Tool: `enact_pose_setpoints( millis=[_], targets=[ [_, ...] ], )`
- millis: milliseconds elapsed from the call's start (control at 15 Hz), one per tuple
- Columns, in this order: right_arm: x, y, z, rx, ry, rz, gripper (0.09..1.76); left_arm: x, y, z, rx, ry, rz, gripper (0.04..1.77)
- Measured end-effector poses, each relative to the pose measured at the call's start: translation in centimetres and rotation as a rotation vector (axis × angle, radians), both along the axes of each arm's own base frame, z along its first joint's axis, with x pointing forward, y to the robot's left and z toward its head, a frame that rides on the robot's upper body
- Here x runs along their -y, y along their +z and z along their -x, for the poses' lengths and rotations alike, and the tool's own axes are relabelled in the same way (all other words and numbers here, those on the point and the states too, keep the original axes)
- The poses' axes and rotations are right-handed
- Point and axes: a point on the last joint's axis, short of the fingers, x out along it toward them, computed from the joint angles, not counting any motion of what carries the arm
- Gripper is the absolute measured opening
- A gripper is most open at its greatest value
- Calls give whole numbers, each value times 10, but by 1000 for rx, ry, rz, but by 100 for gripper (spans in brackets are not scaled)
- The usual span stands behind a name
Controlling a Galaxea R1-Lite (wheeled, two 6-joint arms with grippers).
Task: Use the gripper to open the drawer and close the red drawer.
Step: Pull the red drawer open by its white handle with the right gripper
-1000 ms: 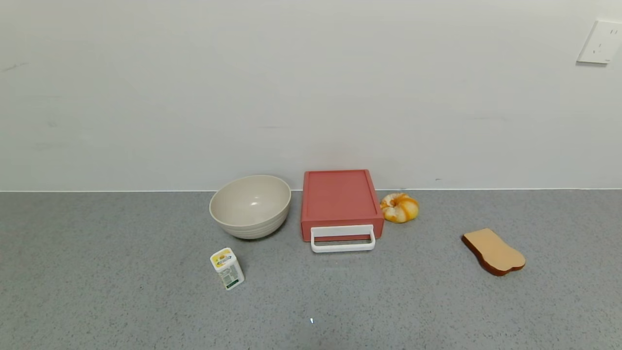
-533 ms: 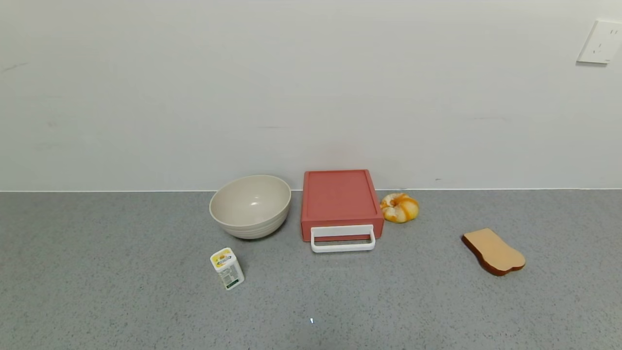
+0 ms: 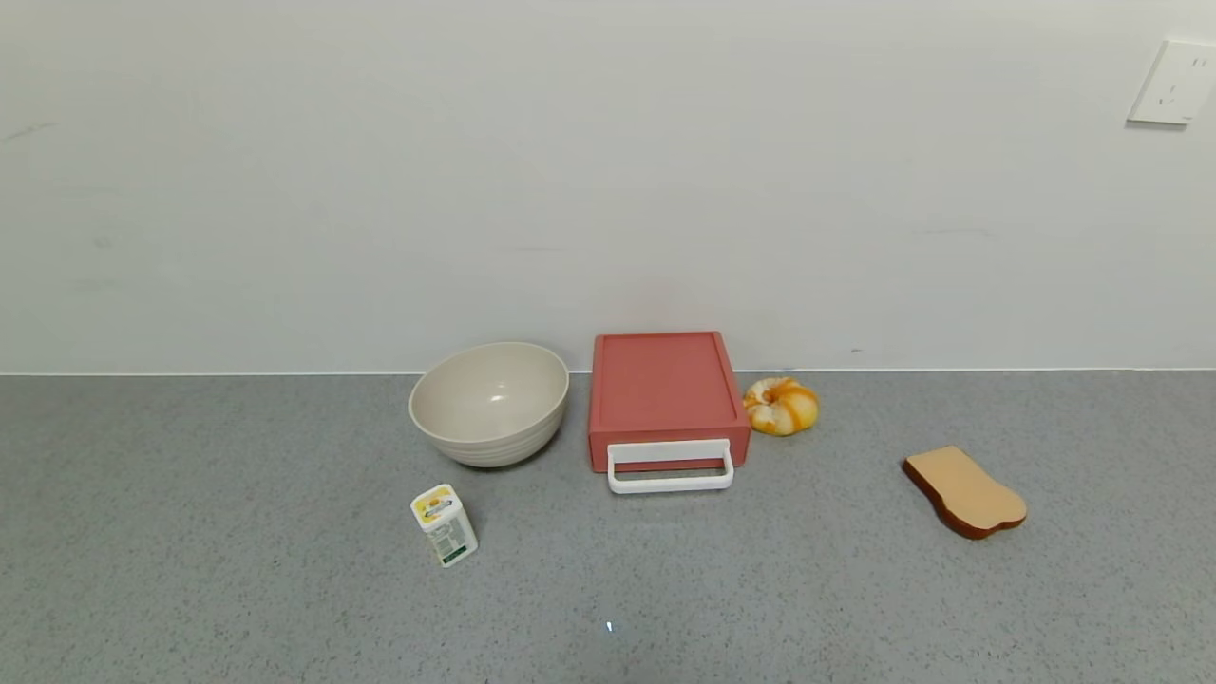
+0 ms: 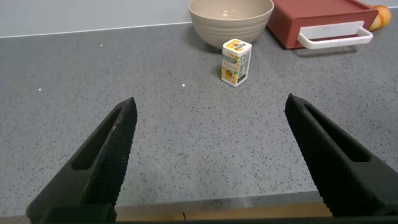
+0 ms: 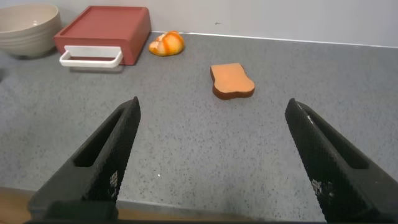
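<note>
Grey counter | one red drawer shut | one bowl | left gripper, right gripper: jaws wide

Soft, even light fills all three views, bright but without harsh contrast. On the speckled grey stone counter shadows are faint and short: a pale one under the white loop handle of the salmon-red plastic drawer box, another beside the small white printed carton. A mild sheen marks the inside of the cream ribbed bowl (light seems to fall from above). The plain white wall looks flat and slightly greyish. In both wrist views the near dark claw fingers appear large, soft-edged and unlit.
</note>
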Motion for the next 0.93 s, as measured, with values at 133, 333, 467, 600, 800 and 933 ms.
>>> enact_pose_setpoints(
  millis=[133, 333, 467, 600, 800, 933],
  targets=[
    [0, 28, -16, -56, 15, 0, 171, 0, 0, 0, 0, 0, 0, 172],
    [-2, 70, -57, -142, 69, 0, 171, 0, 0, 0, -1, 0, 0, 172],
    [-6, 91, -92, -207, 113, 2, 171, 0, 0, 0, -1, 0, 3, 172],
    [-14, 106, -134, -284, 158, 7, 171, 0, 0, 0, -1, 0, 4, 172],
    [-33, 111, -196, -396, 218, 23, 171, 0, 0, 0, 0, 0, 4, 172],
    [-50, 107, -232, -459, 240, 35, 171, 0, 0, 0, 0, 0, 3, 172]
  ],
)
